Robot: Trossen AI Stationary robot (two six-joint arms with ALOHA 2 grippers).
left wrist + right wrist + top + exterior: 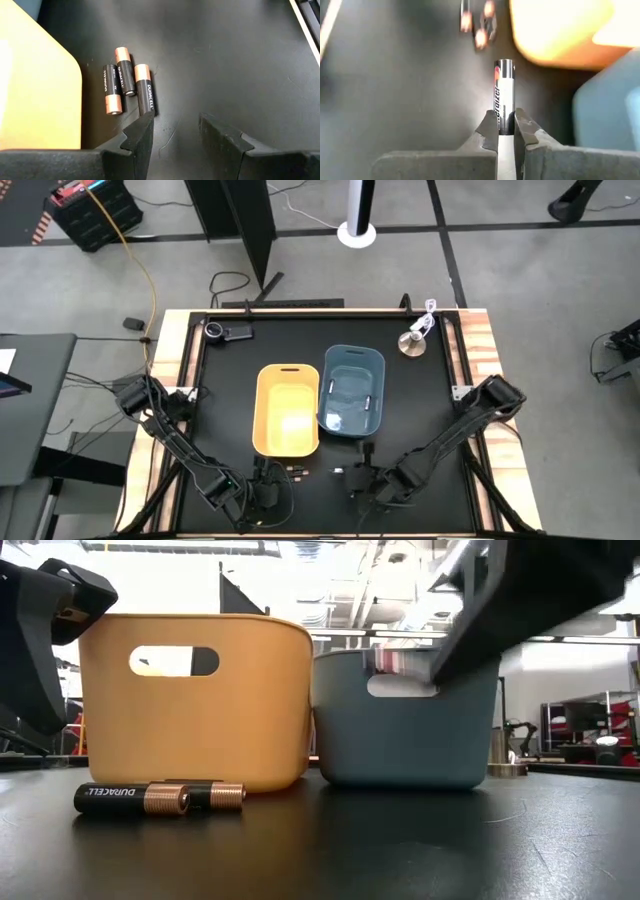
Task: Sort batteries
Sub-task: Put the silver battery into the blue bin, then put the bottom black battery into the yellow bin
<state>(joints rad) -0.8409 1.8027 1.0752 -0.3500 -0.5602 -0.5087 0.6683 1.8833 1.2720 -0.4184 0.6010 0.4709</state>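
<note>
Three black-and-copper batteries (127,87) lie on their sides on the black table, by the near corner of the yellow bin (288,408). Two of them show in the low view (160,798). My left gripper (175,132) is open just short of them, and one fingertip is close beside the nearest battery's end. My right gripper (506,130) sits near the table's near edge (357,477), in front of the blue bin (352,390). It is shut on a silvery battery (504,87). My right gripper pinches the silvery battery between its two fingers, on its rear part (504,112). The battery lies along the fingers and its free end (504,65) sticks out ahead, toward the dark batteries. The fingers come from the table's right side. No part of it shows resting on the table.
The yellow and blue bins stand side by side at mid-table. A black round-lensed gadget (225,331) lies at the far left, and a metal disc with a white cord (413,343) at the far right. Open black tabletop lies to the left and right of the bins.
</note>
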